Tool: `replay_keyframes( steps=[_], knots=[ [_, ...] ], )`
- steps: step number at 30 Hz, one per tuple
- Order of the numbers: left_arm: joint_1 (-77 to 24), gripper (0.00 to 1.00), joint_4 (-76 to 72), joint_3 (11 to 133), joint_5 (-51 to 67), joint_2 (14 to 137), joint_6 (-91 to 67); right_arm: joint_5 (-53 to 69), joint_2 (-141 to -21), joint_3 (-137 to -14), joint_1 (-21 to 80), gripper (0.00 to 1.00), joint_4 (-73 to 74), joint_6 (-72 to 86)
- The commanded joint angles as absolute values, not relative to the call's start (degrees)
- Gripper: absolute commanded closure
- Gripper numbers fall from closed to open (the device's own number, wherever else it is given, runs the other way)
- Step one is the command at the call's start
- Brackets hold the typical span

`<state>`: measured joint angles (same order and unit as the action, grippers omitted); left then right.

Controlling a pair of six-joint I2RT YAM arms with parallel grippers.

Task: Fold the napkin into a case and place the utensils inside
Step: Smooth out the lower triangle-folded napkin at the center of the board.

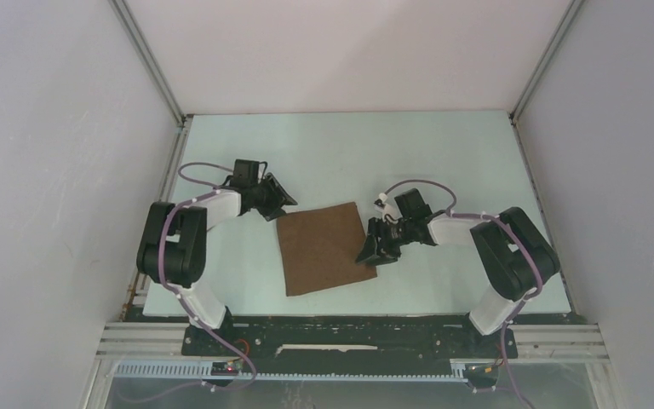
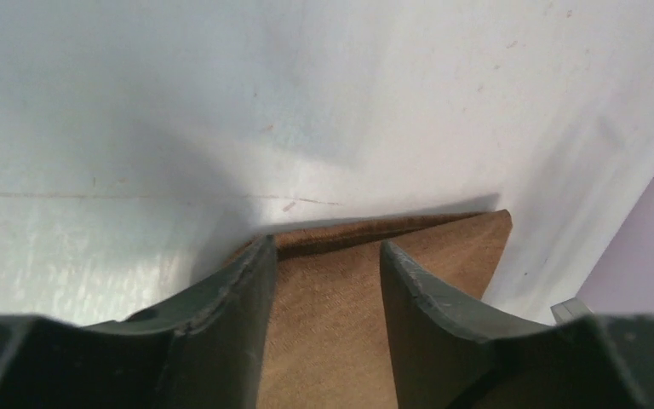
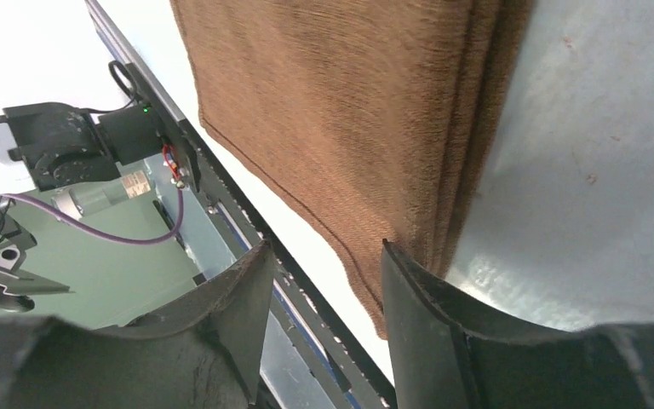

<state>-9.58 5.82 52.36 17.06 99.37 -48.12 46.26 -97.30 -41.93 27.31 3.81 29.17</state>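
The dark brown napkin point(image 1: 324, 247) lies folded flat in the middle of the table, a tilted rectangle with stacked layers showing along one edge point(image 3: 468, 128). My left gripper point(image 1: 279, 204) hovers at its far left corner, open; in the left wrist view the cloth point(image 2: 460, 243) lies under and between the spread fingers point(image 2: 325, 247). My right gripper point(image 1: 370, 254) sits at the near right corner, open, its right finger beside the layered edge point(image 3: 325, 249). Nothing is pinched in either. The utensils are out of view.
The pale table point(image 1: 349, 145) is bounded by white walls at the back and sides. A black metal rail point(image 1: 349, 328) runs along the near edge, just beyond the napkin's near corner. The left arm's base point(image 3: 60, 149) shows in the right wrist view.
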Motion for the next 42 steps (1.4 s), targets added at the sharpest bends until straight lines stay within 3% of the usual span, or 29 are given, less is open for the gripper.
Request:
replay_keyframes(
  steps=[1, 6, 12, 20, 24, 33, 42],
  knots=[
    [-10.63, 0.42, 11.40, 55.48, 14.35, 91.06, -43.09, 45.11, -91.54, -42.46, 28.09, 0.42, 3.30, 30.23],
    [-10.81, 0.40, 9.68, 51.84, 18.27, 87.51, -45.50, 45.33, -92.87, -42.88, 27.84, 0.42, 1.83, 30.67],
    [-10.98, 0.42, 0.74, 44.97, 22.04, 91.69, -50.39, 44.39, -94.70, -41.32, 27.36, 0.42, 0.70, 30.99],
    [-9.73, 0.42, -0.41, 44.51, 11.57, 96.44, -46.10, 37.97, -97.47, -36.85, 27.41, 0.43, -2.84, 30.60],
    [-9.71, 0.42, 2.83, 47.56, 11.82, 99.26, -44.91, 35.87, -98.95, -35.52, 28.94, 0.44, -3.03, 30.24],
    [-10.28, 0.37, 9.02, 49.41, 15.66, 88.12, -43.50, 35.07, -89.44, -38.57, 29.56, 0.42, 6.72, 28.35],
    [-10.21, 0.38, 0.24, 47.57, 17.33, 99.61, -47.80, 39.02, -93.26, -37.18, 31.08, 0.41, -1.99, 32.98]
  ],
)
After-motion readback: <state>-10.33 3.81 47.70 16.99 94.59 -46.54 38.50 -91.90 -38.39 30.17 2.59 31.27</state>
